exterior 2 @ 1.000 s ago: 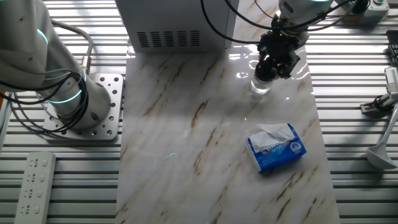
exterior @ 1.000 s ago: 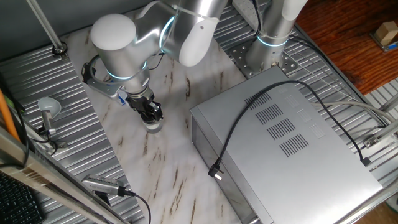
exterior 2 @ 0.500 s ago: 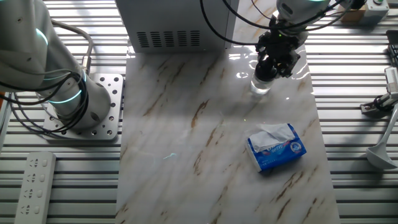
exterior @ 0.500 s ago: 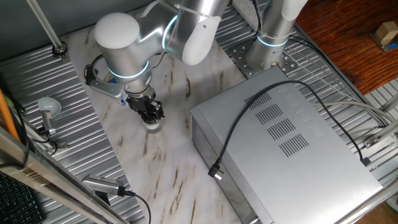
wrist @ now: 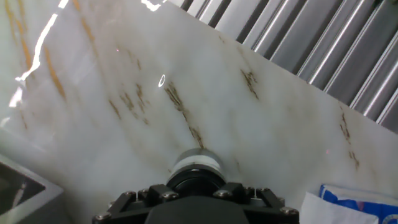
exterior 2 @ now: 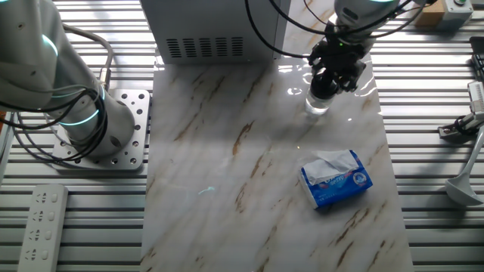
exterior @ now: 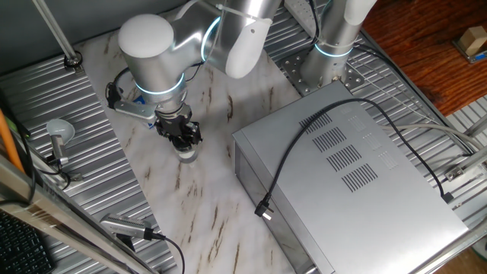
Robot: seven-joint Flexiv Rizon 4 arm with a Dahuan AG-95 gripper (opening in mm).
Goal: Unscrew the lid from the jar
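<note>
The small clear jar [exterior: 187, 155] stands upright on the marble table top [exterior: 205, 205], left of the grey metal box. My gripper [exterior: 185, 141] comes straight down onto it, with its black fingers closed around the black lid, which they mostly hide in both fixed views. The other fixed view has the jar [exterior 2: 316, 106] under my gripper [exterior 2: 325, 87], near the box's front corner. From the hand view I look down on the lid [wrist: 194, 180] as a dark ring over the pale jar [wrist: 196, 162], with my gripper [wrist: 194, 188] shut on it from both sides.
The grey metal box [exterior: 342, 167] with a black cable [exterior: 304, 144] over it fills the right side. A blue-and-white packet [exterior 2: 336, 179] lies on the marble a short way from the jar. The arm's base [exterior 2: 91, 128] and ribbed metal surrounds [exterior 2: 431, 151] border the table top.
My wrist and gripper have turned a little around the lid, and the arm's elbow has shifted slightly. The jar has stayed in the same spot.
</note>
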